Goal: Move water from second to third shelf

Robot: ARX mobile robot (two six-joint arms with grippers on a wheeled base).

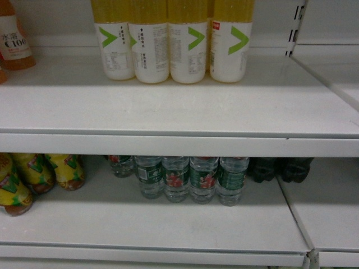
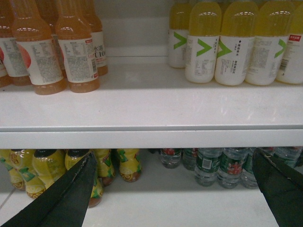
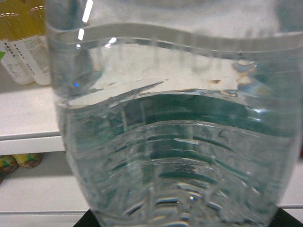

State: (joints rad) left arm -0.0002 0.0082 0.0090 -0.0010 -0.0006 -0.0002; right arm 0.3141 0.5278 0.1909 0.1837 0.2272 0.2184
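The right pincer's state cannot be told; a water bottle (image 3: pixel 165 142) fills its wrist view, apparently carried. The left pincer (image 2: pixel 175 189) hangs spread. Judged mid-transfer: next, set it upright on the upper shelf (image 1: pixel 168 106).

Head and left wrist face shelves (image 1: pixel 179 112); right wrist hugs bottle (image 3: pixel 170 142)
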